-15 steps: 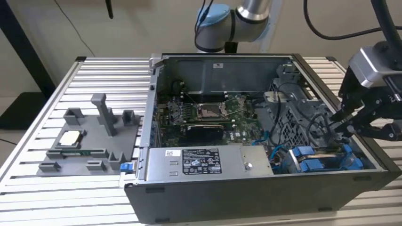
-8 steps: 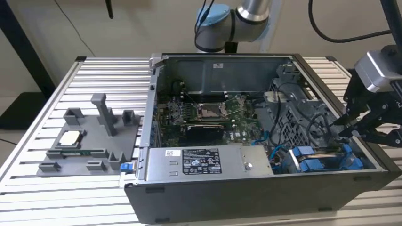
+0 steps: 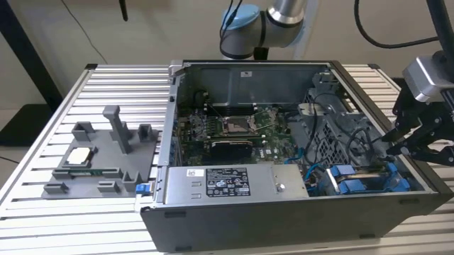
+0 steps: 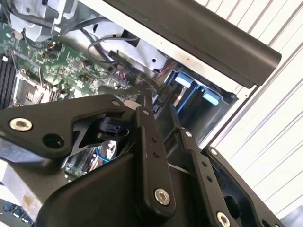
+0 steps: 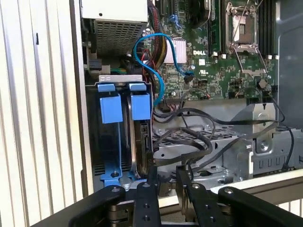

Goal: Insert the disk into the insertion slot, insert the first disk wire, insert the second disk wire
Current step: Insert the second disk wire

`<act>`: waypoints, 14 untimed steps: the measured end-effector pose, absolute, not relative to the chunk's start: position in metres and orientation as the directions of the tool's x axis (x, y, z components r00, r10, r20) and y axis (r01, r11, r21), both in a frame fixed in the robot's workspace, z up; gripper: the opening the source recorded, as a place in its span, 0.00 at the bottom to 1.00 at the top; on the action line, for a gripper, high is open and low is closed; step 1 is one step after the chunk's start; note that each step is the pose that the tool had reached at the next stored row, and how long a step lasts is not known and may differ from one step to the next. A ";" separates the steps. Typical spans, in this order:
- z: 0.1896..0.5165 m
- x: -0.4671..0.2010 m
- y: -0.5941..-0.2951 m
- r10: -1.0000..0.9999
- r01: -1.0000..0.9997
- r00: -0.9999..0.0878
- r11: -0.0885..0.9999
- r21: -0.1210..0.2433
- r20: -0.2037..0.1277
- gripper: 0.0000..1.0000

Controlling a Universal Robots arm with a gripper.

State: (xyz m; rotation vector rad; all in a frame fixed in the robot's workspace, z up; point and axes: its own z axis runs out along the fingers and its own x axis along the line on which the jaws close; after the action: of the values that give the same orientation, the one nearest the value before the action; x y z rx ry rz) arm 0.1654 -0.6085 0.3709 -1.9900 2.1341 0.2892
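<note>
Fingers point(image 5: 147, 198): two black bars with a narrow gap between them. I can make out nothing pinched in the gap, so I log them as slightly apart.

Gripper point(image 3: 392, 147): hangs over the case point(image 3: 284, 223) at its edge on the exterior view's right, tips pointed down toward the drive bay.

Disk point(image 5: 142, 127): edge-on in the first wrist view, a dark body under a blue carrier tab. It stands in the insertion slot point(image 5: 120, 78) alongside a second blue carrier point(image 5: 111, 109). I judge it seated or very nearly so, though its far end is hidden. The fingers sit just beside its near end, and I see no contact.

Wires point(image 5: 189, 142): several loose black leads loop over the metal cage point(image 5: 222, 156) next to the bay, one passing close by the fingers. I cannot tell which is the first disk wire.

Blue cable point(image 5: 158, 75): runs from the motherboard point(image 5: 222, 71) down toward the bay.

Step in hand, my judgement: wire work, since the disk part looks done. To do it well I would grip the plug rather than the lead and hold it square to the disk's connector. The leads look springy and tangled, so a grip far back would let the plug swing. I would approach slowly along the bay's length, clear of the neighbouring carrier and the blue cable.

Other items: power-supply box point(image 3: 227, 183) and fixture tray point(image 3: 99, 170), both well apart from the gripper.
</note>
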 end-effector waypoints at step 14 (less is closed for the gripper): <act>0.361 0.168 -0.608 -0.953 -0.994 -0.104 0.109 0.001 -0.284 0.20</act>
State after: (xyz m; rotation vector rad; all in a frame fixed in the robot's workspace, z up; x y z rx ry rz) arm 0.1683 -0.6085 0.3607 -1.9458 2.1702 0.2828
